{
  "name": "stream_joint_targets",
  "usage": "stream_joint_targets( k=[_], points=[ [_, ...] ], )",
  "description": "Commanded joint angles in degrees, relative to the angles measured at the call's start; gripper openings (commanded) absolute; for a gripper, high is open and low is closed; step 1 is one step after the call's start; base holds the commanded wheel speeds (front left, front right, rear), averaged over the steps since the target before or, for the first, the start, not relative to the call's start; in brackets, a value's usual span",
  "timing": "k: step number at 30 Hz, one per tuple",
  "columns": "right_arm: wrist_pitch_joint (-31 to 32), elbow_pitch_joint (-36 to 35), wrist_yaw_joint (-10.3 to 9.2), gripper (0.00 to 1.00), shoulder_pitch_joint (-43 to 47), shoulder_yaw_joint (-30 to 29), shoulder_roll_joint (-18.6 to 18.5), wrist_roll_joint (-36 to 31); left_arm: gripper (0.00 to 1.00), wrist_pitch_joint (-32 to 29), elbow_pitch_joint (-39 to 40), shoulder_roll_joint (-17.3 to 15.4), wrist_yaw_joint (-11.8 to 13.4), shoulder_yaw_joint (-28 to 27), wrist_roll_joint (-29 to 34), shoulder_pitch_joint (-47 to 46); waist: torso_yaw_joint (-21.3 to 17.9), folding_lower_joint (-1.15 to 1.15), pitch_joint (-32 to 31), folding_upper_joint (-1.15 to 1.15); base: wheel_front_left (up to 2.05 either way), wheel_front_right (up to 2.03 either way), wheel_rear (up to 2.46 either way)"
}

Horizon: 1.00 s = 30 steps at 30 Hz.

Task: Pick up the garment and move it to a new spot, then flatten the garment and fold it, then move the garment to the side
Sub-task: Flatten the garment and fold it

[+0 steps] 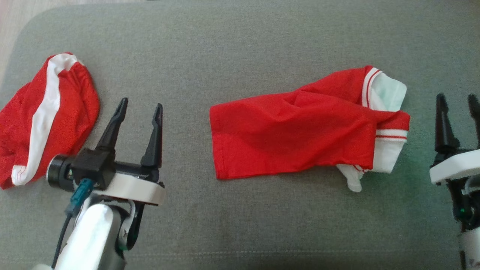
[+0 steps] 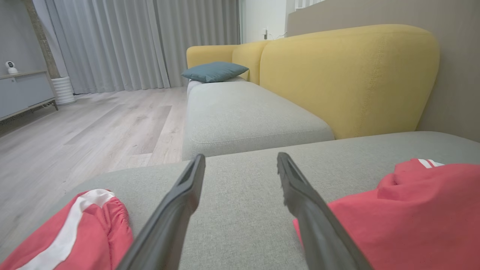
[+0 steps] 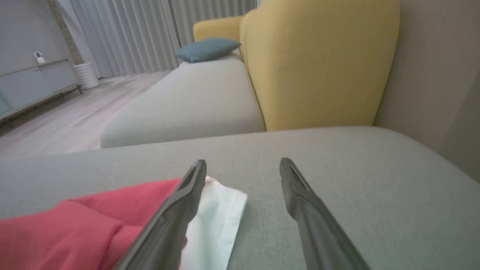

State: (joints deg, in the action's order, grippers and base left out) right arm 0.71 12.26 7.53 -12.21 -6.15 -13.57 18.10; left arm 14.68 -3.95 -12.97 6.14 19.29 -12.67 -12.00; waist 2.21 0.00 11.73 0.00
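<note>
Shorts, red shorts (image 1: 48, 112) with a white side stripe, lie bunched at the left edge of the head view on the grey seat cushion (image 1: 225, 45). Just right of them, at the lower left of the frame, the left pincer (image 1: 141, 103) has its two dark fingers spread wide. Nothing sits between them and they touch no cloth. Right of centre lies the red shirt (image 1: 292, 135), folded over on itself and rumpled, its white striped trim and a pale panel turned toward the right. At the right edge, the right pincer (image 1: 456, 96) sits just beside that trim and apart from it, its fingers likewise spread and holding nothing.

The left wrist view adds the room. A wooden floor (image 2: 93, 123) and a cabinet (image 2: 22, 90) are at the left, with curtains (image 2: 131, 41) behind. A teal pillow (image 2: 214, 71) lies on a further cushion, with a yellow backrest (image 2: 348, 75) at the upper right. In the foreground the left pincer (image 2: 240, 157) frames bare cushion, with the shorts (image 2: 75, 232) at lower left and the shirt (image 2: 412, 210) at lower right.

In the right wrist view the right pincer (image 3: 243, 162) gapes over grey fabric. Its left finger overlaps the shirt (image 3: 93, 221) at its white panel, but whether it touches cannot be told. The pillow (image 3: 208, 48) and backrest (image 3: 318, 60) appear here too.
</note>
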Motion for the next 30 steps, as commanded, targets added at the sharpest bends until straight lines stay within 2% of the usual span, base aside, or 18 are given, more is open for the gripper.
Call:
stream_joint_targets(
  k=[1, 5, 12, 20, 30],
  points=[
    [-1.2, -3.6, -0.04, 1.00, -0.1, 0.7, -1.1, -0.8, 1.00, 0.3, 2.1, -1.4, 0.6, -3.0, 0.6, -1.5, -0.3, 0.00, -0.4, 0.00, 0.00, 0.00, 0.00],
    [-1.8, -10.0, -0.04, 1.00, 2.1, 1.3, 0.2, -3.5, 1.00, 0.3, 2.9, -1.5, 1.6, -3.6, 1.0, -0.6, -0.8, 0.00, -1.4, 0.00, 0.00, 0.00, 0.00],
    [0.0, -18.7, -0.04, 1.00, 8.9, 7.2, 5.0, -6.5, 1.00, 0.3, 4.4, -1.7, 2.8, -3.9, 1.7, 2.0, -1.2, 0.00, -3.7, 0.00, 0.00, 0.00, 0.00],
    [0.8, -21.6, -0.04, 1.00, 14.8, 8.8, 8.7, -6.4, 1.00, 0.2, 5.5, -2.1, 3.8, -3.6, 1.8, 5.8, -1.8, 0.00, -5.0, 0.00, 0.00, 0.00, 0.00],
    [1.5, -22.3, -0.04, 1.00, 14.7, 8.6, 9.1, -6.4, 1.00, -0.2, 5.9, -2.4, 4.1, -3.3, 1.6, 6.1, -1.7, 0.00, -4.7, 0.00, 0.00, 0.00, 0.00]
  ],
)
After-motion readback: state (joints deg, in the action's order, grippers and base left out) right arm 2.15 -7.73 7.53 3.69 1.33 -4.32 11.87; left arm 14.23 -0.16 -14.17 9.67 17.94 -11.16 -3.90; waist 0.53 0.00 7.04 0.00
